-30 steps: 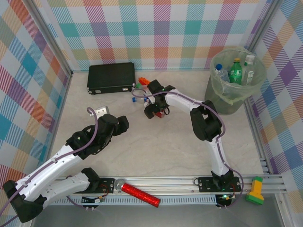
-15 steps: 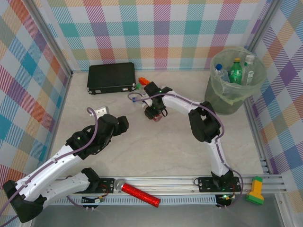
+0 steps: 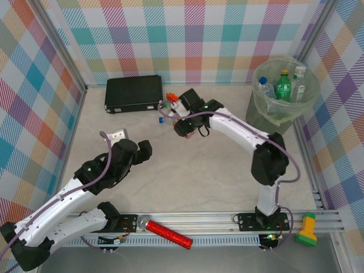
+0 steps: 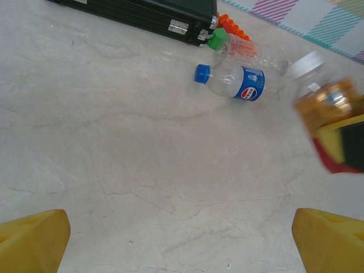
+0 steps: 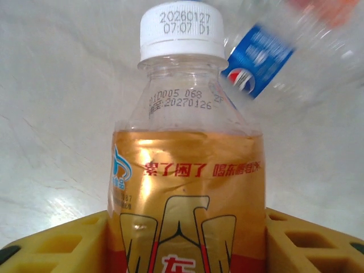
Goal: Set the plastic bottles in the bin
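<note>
One brown bottle (image 5: 185, 170) sits pinched in the right gripper (image 5: 187, 244); slick plastic could slip before the bin (image 3: 263, 124). Left gripper (image 4: 182, 244) gapes spread, empty.

Brown bottle (image 5: 187, 187) cap (image 5: 182, 31) stamped 20260127 07:07 D1, neck (image 5: 181, 99) 20270126 (red Chinese lettering below), Pepsi logo on clear bottle (image 4: 242, 84)

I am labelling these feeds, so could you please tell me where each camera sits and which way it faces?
Top external: above and behind the bases, looking down on the table, bin and both arms.
Left wrist: on the left arm, facing toward the black case; fingertips of the open left gripper at the bottom corners.
Right wrist: on the right arm, close behind the amber bottle clamped in the right gripper.
Shared: both wrist views show the amber bottle and the blue-labelled bottle.
</note>
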{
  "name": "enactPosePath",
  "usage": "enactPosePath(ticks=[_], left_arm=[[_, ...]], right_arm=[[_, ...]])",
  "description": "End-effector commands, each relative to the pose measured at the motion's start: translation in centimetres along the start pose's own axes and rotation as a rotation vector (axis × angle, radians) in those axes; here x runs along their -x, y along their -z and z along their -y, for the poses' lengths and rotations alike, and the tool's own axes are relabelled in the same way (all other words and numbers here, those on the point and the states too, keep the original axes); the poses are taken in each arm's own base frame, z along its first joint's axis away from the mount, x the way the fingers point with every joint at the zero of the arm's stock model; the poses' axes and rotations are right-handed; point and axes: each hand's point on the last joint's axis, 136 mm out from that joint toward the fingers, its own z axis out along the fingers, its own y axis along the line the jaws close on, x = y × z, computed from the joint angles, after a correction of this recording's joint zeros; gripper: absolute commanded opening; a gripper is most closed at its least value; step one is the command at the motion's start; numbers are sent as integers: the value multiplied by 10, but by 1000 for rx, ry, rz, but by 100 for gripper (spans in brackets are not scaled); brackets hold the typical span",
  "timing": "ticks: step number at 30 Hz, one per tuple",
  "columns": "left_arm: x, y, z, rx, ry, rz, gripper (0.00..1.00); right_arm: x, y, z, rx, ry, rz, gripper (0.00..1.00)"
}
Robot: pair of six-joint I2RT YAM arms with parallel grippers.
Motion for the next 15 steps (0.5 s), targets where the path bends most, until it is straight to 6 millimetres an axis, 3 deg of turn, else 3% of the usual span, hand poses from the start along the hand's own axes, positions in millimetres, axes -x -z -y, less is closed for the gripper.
enactPosePath(ticks=[1, 8, 15], left_arm=[[7, 8, 7, -46, -22, 11, 100], [6, 12, 22, -141, -48, 2, 100], [6, 14, 27, -169, -57, -3, 100]], right_arm=[[8, 39, 8, -43, -21, 64, 55], [17, 115, 49, -122, -153, 170, 51], [3, 180, 114, -169, -376, 264, 46]])
